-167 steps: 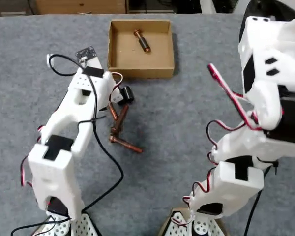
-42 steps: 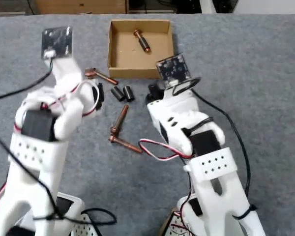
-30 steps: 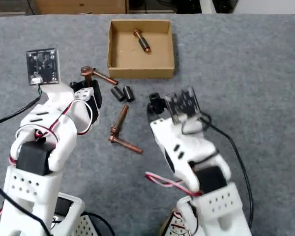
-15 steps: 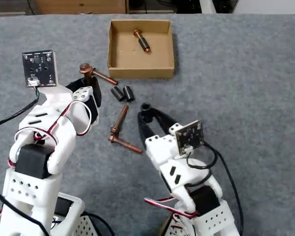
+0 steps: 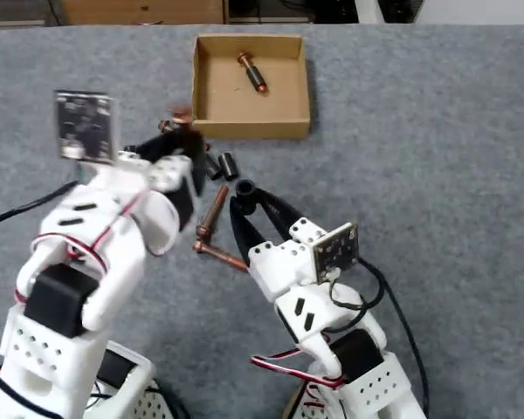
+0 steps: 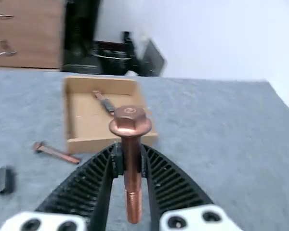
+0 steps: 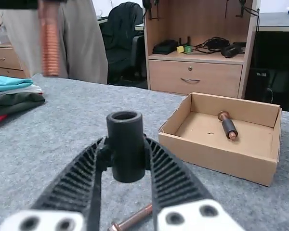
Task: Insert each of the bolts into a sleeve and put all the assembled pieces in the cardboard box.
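My left gripper point(image 5: 176, 138) is shut on a copper bolt point(image 5: 180, 116), lifted just left of the cardboard box point(image 5: 250, 129). In the left wrist view the bolt point(image 6: 130, 159) stands head up between the fingers point(image 6: 91, 185). My right gripper point(image 5: 244, 199) is shut on a black sleeve point(image 5: 244, 187), held upright with its bore open on top point(image 7: 125, 146). The held bolt point(image 7: 49, 43) hangs above and to one side of that sleeve. One assembled piece point(image 5: 252, 72) lies in the box.
Two loose black sleeves point(image 5: 220, 165) lie between the grippers and the box. Two loose bolts point(image 5: 214, 212) point(image 5: 220, 255) lie on the grey mat under the right gripper. A desk and drawers stand behind the table point(image 7: 197, 77).
My left gripper has carried the bolt well up and toward the box. My right gripper has brought the sleeve well down and to the left.
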`<move>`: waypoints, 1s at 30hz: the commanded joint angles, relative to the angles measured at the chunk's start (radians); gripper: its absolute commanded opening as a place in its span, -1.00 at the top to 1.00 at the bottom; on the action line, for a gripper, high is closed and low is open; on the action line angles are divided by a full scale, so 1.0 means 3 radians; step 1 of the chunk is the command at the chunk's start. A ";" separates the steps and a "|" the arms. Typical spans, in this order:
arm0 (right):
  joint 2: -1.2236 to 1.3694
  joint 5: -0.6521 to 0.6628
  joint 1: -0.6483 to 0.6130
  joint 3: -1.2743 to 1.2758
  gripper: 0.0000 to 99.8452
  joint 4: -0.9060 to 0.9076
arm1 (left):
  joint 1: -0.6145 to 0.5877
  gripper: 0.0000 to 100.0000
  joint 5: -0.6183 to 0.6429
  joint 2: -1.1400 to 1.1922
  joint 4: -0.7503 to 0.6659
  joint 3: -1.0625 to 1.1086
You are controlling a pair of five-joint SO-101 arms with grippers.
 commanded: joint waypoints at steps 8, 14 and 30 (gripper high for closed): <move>-0.0396 -0.0020 -0.0049 0.0003 1.00 -0.0082 | 0.0450 0.96 -0.0378 -0.0079 -0.0056 -0.0440; -0.0396 -0.0036 -0.0054 0.0003 1.00 -0.0082 | 0.0460 0.96 -0.0368 -0.0074 -0.0077 -0.0430; -0.0396 -0.0041 -0.0274 0.0008 1.00 -0.0082 | 0.0425 0.97 -0.0353 -0.0079 -0.0977 0.0332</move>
